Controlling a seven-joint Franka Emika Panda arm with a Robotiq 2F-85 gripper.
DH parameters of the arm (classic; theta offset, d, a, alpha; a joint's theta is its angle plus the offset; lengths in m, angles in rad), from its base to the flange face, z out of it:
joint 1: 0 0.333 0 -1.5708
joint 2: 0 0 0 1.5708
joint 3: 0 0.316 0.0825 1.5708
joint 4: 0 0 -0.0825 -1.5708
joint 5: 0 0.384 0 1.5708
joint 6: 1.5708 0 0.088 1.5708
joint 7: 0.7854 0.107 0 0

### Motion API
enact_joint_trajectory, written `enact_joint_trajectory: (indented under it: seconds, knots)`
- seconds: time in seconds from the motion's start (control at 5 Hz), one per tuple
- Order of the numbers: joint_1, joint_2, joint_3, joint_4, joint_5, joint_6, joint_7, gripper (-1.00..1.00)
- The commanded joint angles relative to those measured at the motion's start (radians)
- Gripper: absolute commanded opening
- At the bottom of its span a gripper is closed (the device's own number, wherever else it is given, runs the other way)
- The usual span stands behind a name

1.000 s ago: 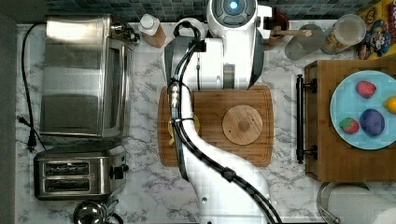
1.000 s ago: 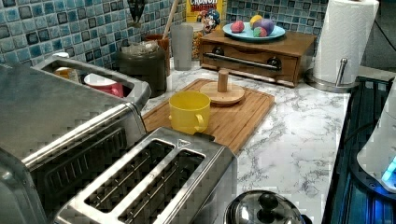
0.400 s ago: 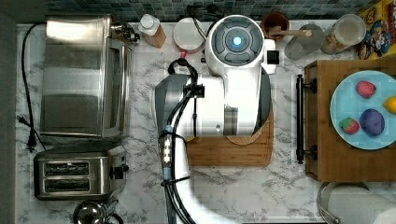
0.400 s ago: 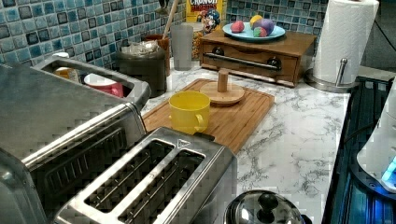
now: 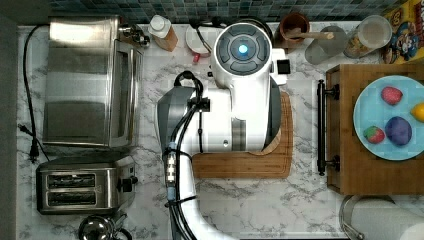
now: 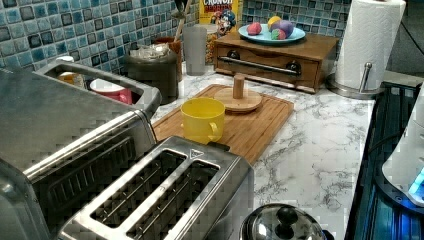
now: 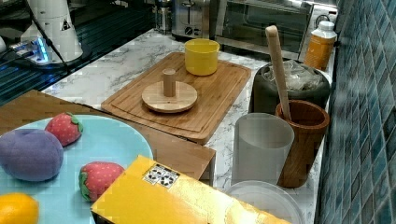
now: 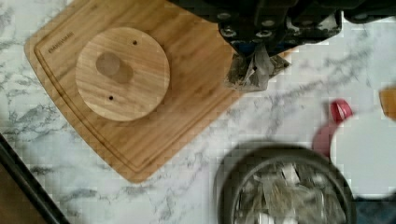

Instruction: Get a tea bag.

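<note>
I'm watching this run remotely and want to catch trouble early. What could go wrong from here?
The gripper holds the tea bag by its top, so the crumpled sachet dangles and may slip out during travel.

If the arm sweeps low, it might knock the yellow mug or the round wooden lid on the cutting board.

The open canister of tea bags sits close by; a dropped bag could fall back among them.

In the top view the robot arm [image 5: 240, 100] is swinging further over the cutting board [image 5: 240, 165] than a second ago. Its round white head, earlier sitting past the board's far edge by the tiled wall, then nearer the board, is now lying just at the board's far edge. The arm's body is now covering the wooden lid [image 6: 239, 98] and most of the board, both open to that camera a second ago.
</note>
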Motion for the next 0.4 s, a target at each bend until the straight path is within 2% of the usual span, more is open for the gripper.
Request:
enact_joint_trajectory:
  seconds: [0.2,0.4]
  knots:
    - [0.013,-0.060,0.016,-0.100,0.028,-0.025,-0.095,-1.00]
    - [0.011,-0.060,0.018,-0.100,0.028,-0.025,-0.095,-1.00]
